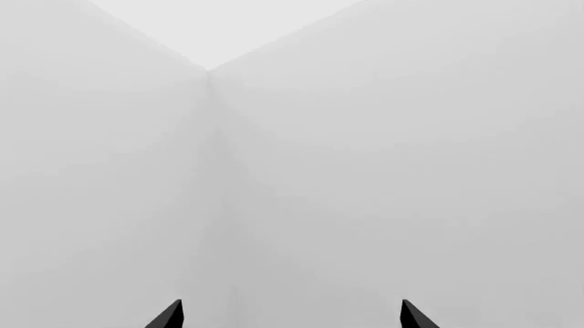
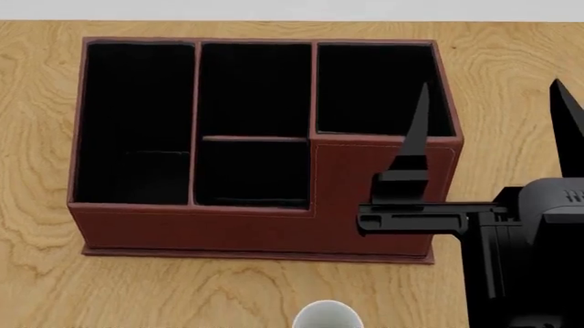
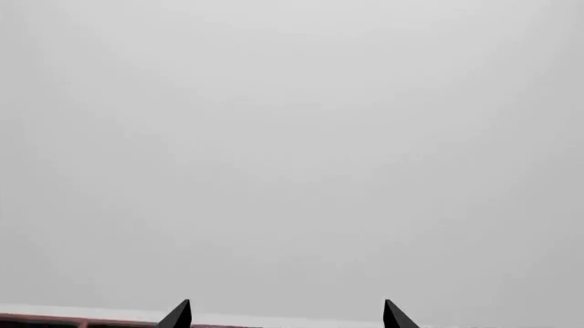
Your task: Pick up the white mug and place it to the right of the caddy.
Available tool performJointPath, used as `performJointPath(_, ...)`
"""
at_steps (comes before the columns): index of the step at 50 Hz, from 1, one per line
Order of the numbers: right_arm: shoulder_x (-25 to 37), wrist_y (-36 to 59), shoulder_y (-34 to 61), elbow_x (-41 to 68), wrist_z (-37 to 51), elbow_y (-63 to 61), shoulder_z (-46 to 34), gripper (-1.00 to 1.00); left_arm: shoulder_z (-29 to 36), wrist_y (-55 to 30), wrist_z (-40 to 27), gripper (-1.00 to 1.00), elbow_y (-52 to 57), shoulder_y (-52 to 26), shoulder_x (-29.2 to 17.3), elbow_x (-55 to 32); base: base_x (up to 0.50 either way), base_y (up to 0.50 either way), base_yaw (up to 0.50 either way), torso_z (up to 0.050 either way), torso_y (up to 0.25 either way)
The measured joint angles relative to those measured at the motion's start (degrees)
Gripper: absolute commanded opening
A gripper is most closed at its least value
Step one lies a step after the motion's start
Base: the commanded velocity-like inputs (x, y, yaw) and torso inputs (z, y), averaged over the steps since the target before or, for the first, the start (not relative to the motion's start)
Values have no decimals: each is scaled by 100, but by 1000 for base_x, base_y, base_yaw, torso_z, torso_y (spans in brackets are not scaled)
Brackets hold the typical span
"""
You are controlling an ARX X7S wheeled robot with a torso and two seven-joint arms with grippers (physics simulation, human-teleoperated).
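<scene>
The caddy [image 2: 365, 198], a reddish-brown box with black-lined compartments, fills the middle of the head view on the wooden table. Only the white mug's rim [image 2: 327, 316] shows, at the bottom edge in front of the caddy. My right gripper [image 2: 493, 113] is open and empty, raised at the caddy's right end with its fingers pointing away from me. In the right wrist view the gripper [image 3: 286, 314] faces a blank wall, with a strip of the caddy's rim [image 3: 55, 320] at the edge. My left gripper [image 1: 292, 316] is open and empty, facing a bare room corner; it is out of the head view.
The wooden table [image 2: 511, 61] runs on to the right of the caddy and in front of it [image 2: 137, 294]. A pale wall [image 2: 292, 8] lies past the table's far edge.
</scene>
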Motion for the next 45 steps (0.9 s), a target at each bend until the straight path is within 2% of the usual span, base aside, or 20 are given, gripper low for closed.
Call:
performJointPath(20,-16,185,49,193,36,-57,-72,100,-97,71,-40,100,8,69,4,-43,0,0,0,0,0)
performJointPath(45,-172,445,171,510,-158,38,-908,100,-234,158,-97,100,12,214,-8,-72,0,0,0,0,0)
